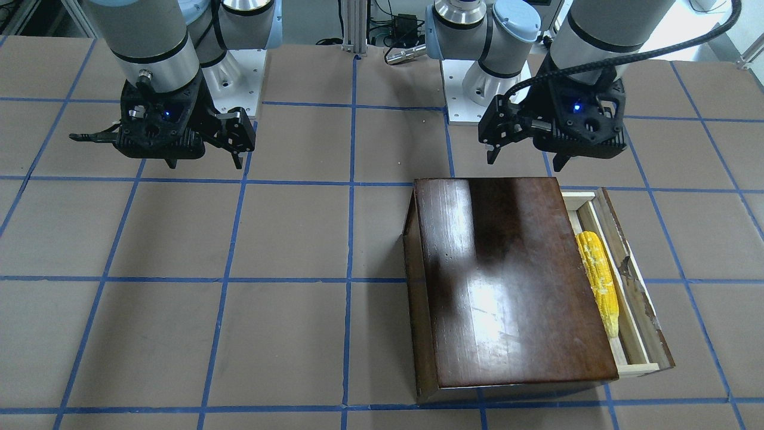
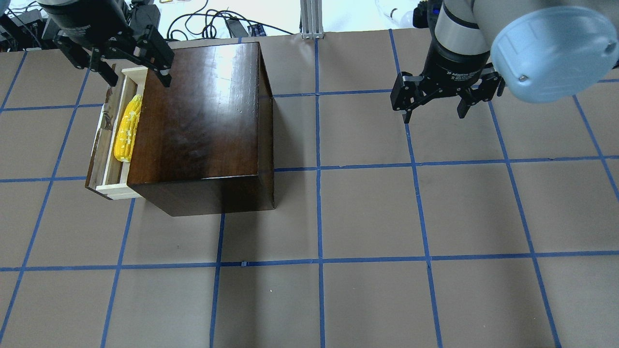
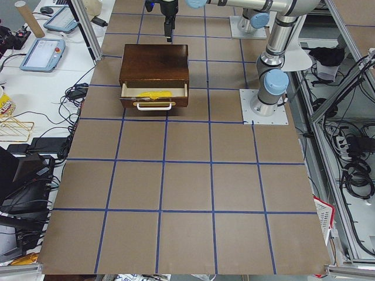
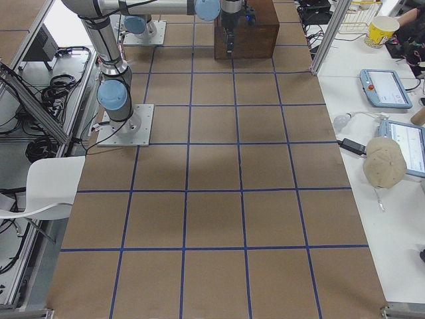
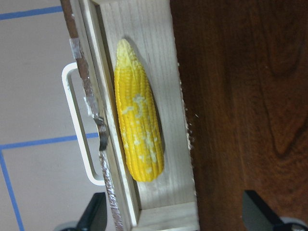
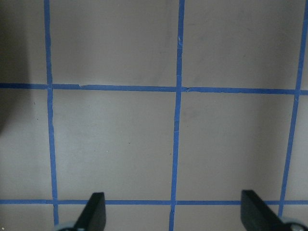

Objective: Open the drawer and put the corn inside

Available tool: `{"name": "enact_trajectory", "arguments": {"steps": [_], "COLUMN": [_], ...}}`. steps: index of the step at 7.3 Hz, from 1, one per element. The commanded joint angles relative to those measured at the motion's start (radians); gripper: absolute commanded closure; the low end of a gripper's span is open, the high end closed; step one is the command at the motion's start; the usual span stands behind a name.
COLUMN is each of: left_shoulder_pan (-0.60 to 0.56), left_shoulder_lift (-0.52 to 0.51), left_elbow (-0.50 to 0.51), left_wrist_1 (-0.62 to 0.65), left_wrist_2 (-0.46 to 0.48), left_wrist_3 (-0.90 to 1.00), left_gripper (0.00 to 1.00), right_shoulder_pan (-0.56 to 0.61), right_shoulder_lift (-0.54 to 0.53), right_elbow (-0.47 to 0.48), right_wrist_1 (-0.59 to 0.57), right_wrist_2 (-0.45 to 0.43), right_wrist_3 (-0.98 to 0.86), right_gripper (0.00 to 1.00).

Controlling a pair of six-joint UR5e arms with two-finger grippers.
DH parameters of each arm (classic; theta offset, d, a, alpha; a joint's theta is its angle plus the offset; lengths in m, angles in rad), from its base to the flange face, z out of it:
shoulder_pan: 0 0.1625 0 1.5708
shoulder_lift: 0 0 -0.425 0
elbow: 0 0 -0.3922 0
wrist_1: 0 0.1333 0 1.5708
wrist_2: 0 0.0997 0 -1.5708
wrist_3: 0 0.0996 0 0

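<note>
The yellow corn (image 1: 600,280) lies lengthwise in the pulled-out pale-wood drawer (image 1: 634,286) of the dark-brown box (image 1: 507,280). It also shows in the overhead view (image 2: 126,128) and the left wrist view (image 5: 137,130). The drawer (image 2: 104,140) sticks out from the box (image 2: 203,111) on its side; its white handle (image 5: 77,125) shows. My left gripper (image 2: 138,79) hangs open and empty above the drawer's robot-side end, clear of the corn. My right gripper (image 2: 434,115) is open and empty over bare table, far from the box.
The table is brown paper with a blue tape grid (image 6: 177,120). The arm base plates (image 1: 239,71) stand at the robot's edge. Tablets, cables and a cup (image 4: 384,30) lie on side benches beyond the table.
</note>
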Motion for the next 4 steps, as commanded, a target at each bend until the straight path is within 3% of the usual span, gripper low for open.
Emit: {"name": "enact_trajectory", "arguments": {"steps": [1, 4], "left_shoulder_pan": [-0.009, -0.014], "left_shoulder_lift": [0.009, 0.016], "left_elbow": [-0.054, -0.051], "left_wrist_1": [0.088, 0.096], "left_wrist_2": [-0.001, 0.001], "left_wrist_3": [-0.023, -0.035], "left_gripper": [0.00, 0.00], "right_shoulder_pan": [0.000, 0.000], "right_shoulder_lift": [0.000, 0.000], "right_elbow": [0.000, 0.000], "right_wrist_1": [0.000, 0.000], "right_wrist_2": [0.000, 0.000], "right_wrist_3": [0.000, 0.000], "right_gripper": [0.00, 0.00]}}
